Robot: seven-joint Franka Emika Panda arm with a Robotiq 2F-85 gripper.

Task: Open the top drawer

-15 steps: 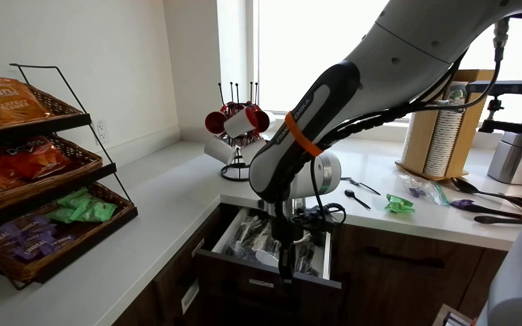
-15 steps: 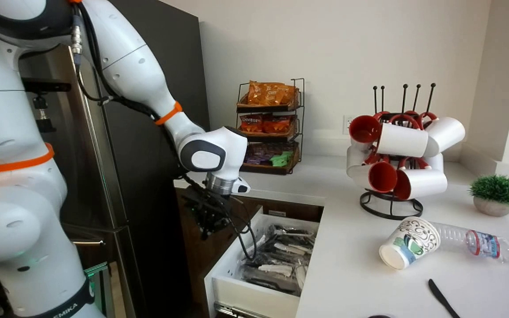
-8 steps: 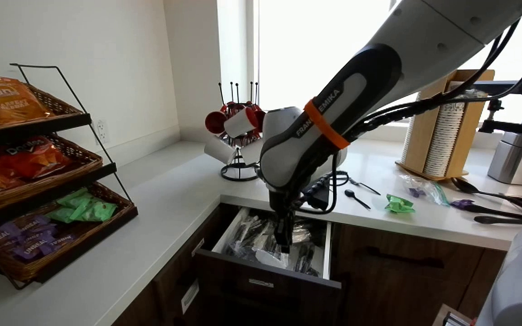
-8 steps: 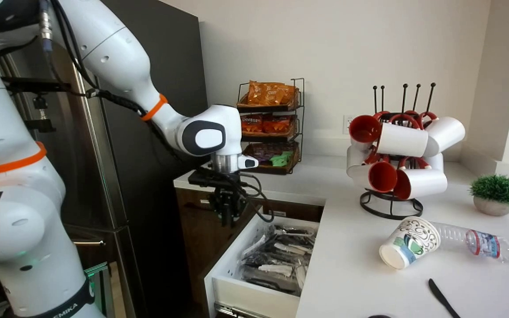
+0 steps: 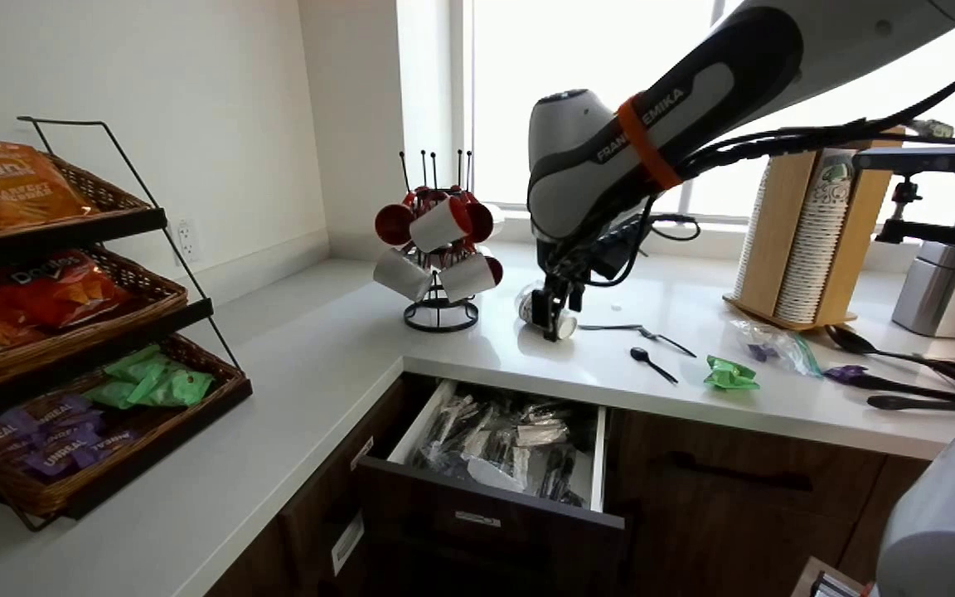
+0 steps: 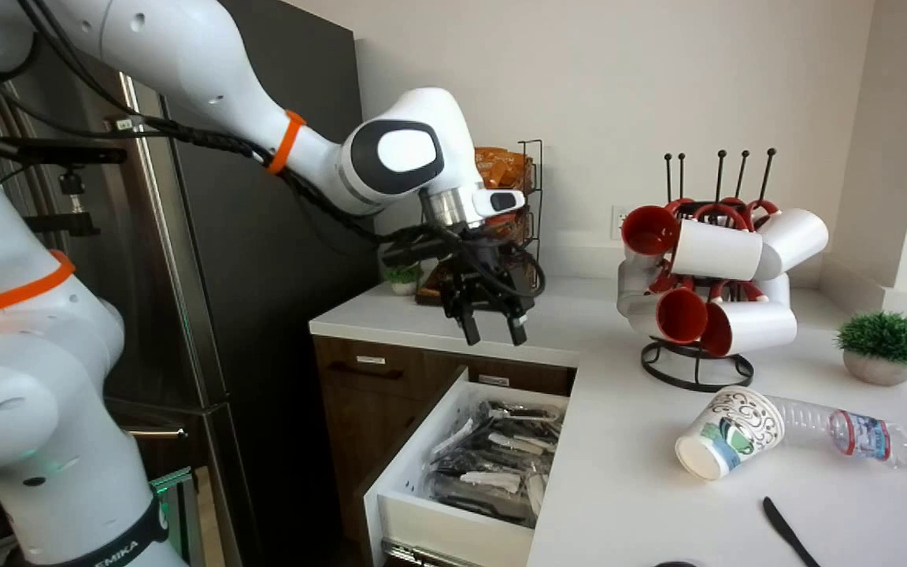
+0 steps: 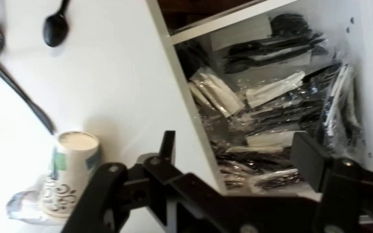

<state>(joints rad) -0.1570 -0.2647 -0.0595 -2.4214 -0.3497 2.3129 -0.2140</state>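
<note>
The top drawer [image 5: 424,493] stands pulled out from under the counter in both exterior views. Its pale side wall [image 6: 453,524] shows, and wrapped cutlery [image 7: 270,113] fills the inside. On its dark front sits a small label [image 5: 477,518]; no handle can be made out in the shadow below. My gripper [image 6: 494,334] hangs in the air above the drawer and the counter's edge, touching neither. In the wrist view the gripper [image 7: 235,137] is open, its fingers wide apart with nothing held between them. One finger appears over the white counter, the other over the drawer.
A paper cup [image 6: 729,433] and a plastic bottle [image 6: 863,433] lie on the counter, with a black knife [image 6: 788,531] nearby. A mug rack [image 5: 436,265] stands at the corner. The snack rack [image 5: 88,332] is on the left counter, and a tall fridge [image 6: 288,236] rises beside the arm.
My gripper has risen from the drawer's front edge to well above the counter, and its fingers have spread apart. The drawer has stayed pulled out in the same place.
</note>
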